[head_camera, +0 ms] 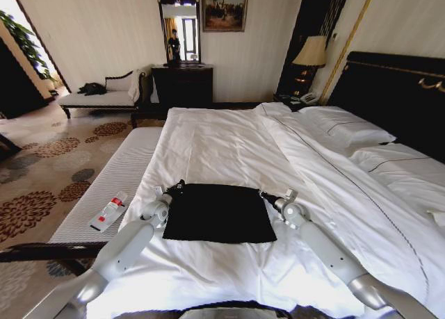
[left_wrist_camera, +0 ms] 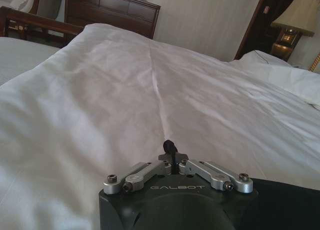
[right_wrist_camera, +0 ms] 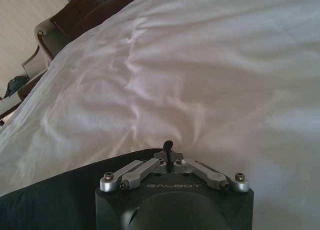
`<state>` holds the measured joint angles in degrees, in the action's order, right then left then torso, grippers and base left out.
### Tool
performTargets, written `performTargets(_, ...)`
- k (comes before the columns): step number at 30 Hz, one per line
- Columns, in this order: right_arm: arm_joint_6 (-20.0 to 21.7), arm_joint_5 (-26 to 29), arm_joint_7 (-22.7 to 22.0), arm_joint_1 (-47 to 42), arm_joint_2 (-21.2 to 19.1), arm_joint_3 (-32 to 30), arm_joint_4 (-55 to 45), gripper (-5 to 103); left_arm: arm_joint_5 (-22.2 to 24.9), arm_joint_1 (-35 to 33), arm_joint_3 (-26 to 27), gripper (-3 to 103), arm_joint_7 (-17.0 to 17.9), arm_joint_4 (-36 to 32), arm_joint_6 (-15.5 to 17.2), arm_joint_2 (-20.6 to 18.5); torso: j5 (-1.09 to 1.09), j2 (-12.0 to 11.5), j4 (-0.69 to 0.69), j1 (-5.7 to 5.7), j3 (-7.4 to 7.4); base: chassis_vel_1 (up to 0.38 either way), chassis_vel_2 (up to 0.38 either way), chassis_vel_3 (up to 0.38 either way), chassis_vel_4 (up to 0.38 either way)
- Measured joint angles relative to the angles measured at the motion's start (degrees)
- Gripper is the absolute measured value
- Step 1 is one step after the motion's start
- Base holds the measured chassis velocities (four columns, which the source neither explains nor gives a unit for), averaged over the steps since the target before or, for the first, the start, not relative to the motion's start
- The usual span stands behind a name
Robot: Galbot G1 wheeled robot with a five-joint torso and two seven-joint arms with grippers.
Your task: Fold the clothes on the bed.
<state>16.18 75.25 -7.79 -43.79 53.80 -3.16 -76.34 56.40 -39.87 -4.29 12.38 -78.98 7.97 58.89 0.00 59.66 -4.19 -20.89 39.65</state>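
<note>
The clothes are one black T-shirt [head_camera: 219, 213] lying as a flat rectangle on the white sheet of the bed [head_camera: 229, 142], near its foot. My left gripper [head_camera: 179, 186] is shut at the shirt's far left corner, which rises slightly to its tips. My right gripper [head_camera: 263, 193] is shut at the far right corner. In the left wrist view the closed fingertips [left_wrist_camera: 170, 146] stand over white sheet, with black cloth [left_wrist_camera: 287, 202] beside the gripper body. The right wrist view shows closed fingertips [right_wrist_camera: 168, 146] and black cloth [right_wrist_camera: 50, 197] on the other side.
A pale ribbed bench [head_camera: 115, 187] runs along the bed's left side, with a small red-and-white bottle [head_camera: 109, 212] on it. Pillows [head_camera: 348, 128] and the dark headboard [head_camera: 396, 90] are at right. A chaise longue [head_camera: 104, 95] and dark dresser [head_camera: 182, 83] stand beyond.
</note>
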Motion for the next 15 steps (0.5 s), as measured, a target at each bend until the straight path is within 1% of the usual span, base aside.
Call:
performTargets(2,-0.16,-0.08,-0.25,-0.51,-0.02,-0.15,-1.27,1,-0.05,-0.04,0.00,2,0.00,-0.05,-0.02,0.01,0.00,0.00,0.00,0.00,0.00,0.000,0.000,0.000,0.000)
performTargets(9,-0.35,-0.03,-0.70,-0.84,0.00,-0.57,-2.49,1,-0.02,0.13,-0.14,2,0.22,-0.37,-0.03,0.03,0.00,0.00,0.00,0.00,0.00,0.000,0.000,0.000,0.000)
performTargets(15,-0.92,0.26,-1.86,-1.99,-0.18,-2.62,-4.74,1,0.10,0.09,0.32,2,0.83,-1.77,-0.20,-0.12,0.01,0.00,0.00,0.00,0.00,0.000,0.000,0.000,0.000)
